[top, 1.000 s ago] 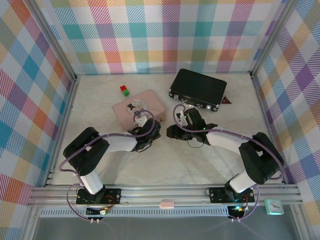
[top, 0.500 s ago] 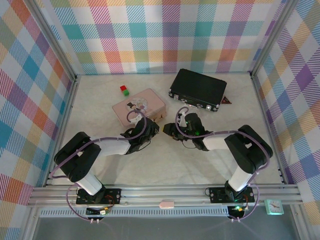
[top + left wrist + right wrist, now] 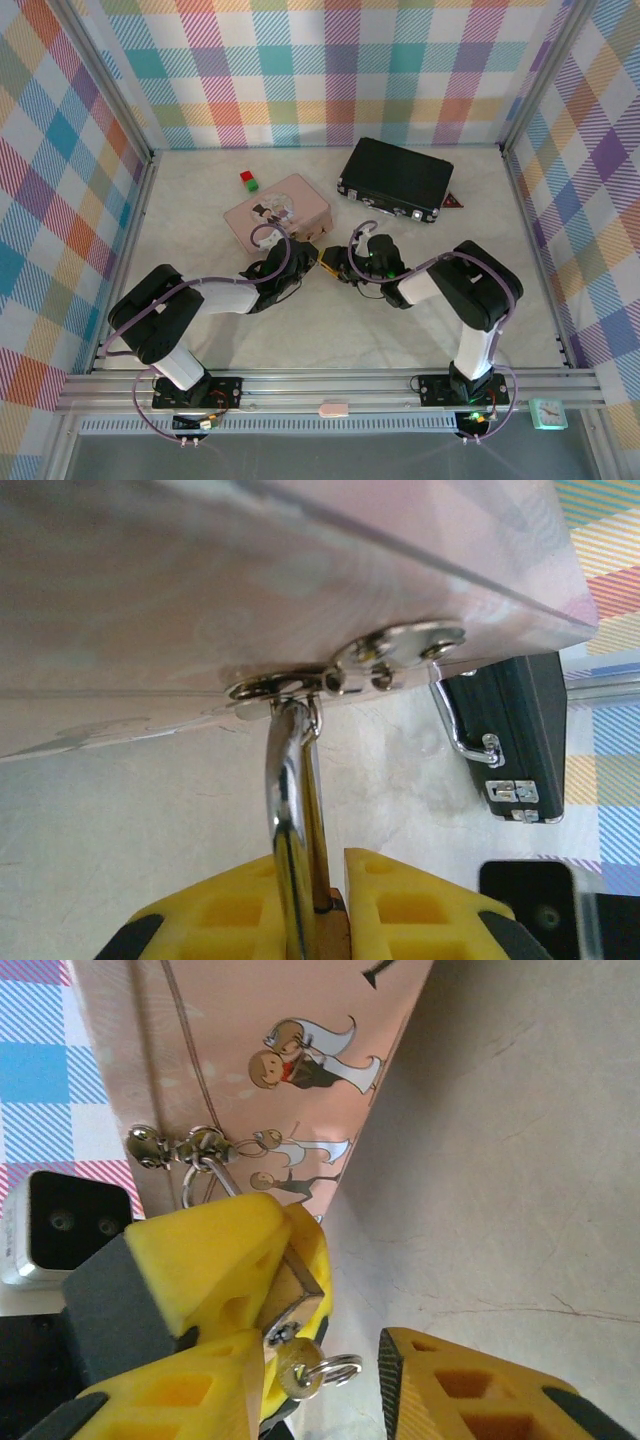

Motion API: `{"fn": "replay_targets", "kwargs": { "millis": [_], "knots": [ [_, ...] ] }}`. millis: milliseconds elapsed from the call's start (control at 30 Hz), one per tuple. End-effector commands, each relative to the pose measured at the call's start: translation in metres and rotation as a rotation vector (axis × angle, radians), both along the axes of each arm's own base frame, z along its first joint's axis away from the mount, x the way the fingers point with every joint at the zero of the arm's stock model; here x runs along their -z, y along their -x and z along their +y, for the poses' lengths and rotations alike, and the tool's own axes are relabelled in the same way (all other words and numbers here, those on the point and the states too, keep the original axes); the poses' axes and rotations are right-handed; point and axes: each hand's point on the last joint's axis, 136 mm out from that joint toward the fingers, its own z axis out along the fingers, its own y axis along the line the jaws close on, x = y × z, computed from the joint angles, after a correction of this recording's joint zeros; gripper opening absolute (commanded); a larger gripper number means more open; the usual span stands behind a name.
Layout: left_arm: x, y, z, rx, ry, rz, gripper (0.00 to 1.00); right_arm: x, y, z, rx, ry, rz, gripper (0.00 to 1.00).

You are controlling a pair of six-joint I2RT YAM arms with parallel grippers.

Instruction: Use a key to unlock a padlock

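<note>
The pink box [image 3: 278, 211] lies left of the table's middle. A small brass padlock [image 3: 296, 1286] hangs by its silver shackle [image 3: 288, 790] from the hasp [image 3: 300, 686] on the box's near side. My left gripper [image 3: 335, 865] is shut on the padlock's body. The key [image 3: 303, 1372], with a small ring [image 3: 342, 1368] on it, sticks out of the padlock's bottom. My right gripper [image 3: 320, 1400] is open around the key. Its left finger is beside the key's head and its right finger [image 3: 470, 1390] stands clear of the ring. In the top view both grippers [image 3: 308, 260] [image 3: 338, 266] meet tip to tip.
A black case [image 3: 395, 178] with silver latches lies at the back right, close behind the right arm. Red and green cubes [image 3: 247, 181] sit behind the pink box. A small dark triangle [image 3: 453, 202] lies beside the case. Metal rails edge the table.
My right gripper has moved left up to the left gripper and the padlock, its arm folding in. Its jaws have narrowed a little. The left gripper keeps its hold.
</note>
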Motion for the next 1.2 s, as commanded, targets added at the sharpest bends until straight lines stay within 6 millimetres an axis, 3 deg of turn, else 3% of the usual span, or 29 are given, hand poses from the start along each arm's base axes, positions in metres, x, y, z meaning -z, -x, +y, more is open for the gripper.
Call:
{"fn": "replay_targets", "kwargs": {
  "millis": [0,767,867,1033,1167],
  "knots": [
    [-0.033,-0.012,-0.006,-0.022,0.113,-0.094,0.0,-0.011,-0.003,0.006,0.013,-0.081,-0.017,0.33],
    [-0.036,-0.013,-0.009,-0.042,0.159,-0.154,0.0,-0.052,-0.01,0.014,0.08,-0.306,0.035,0.2],
    [-0.035,-0.013,-0.01,-0.043,0.168,-0.158,0.0,-0.056,-0.011,0.016,0.08,-0.327,0.045,0.21],
    [-0.037,-0.014,-0.009,-0.053,0.174,-0.171,0.0,-0.062,-0.01,0.017,0.083,-0.37,0.063,0.35],
    [-0.039,-0.014,-0.01,-0.052,0.178,-0.176,0.0,-0.059,-0.01,0.017,0.087,-0.367,0.073,0.32]
  ]
}}
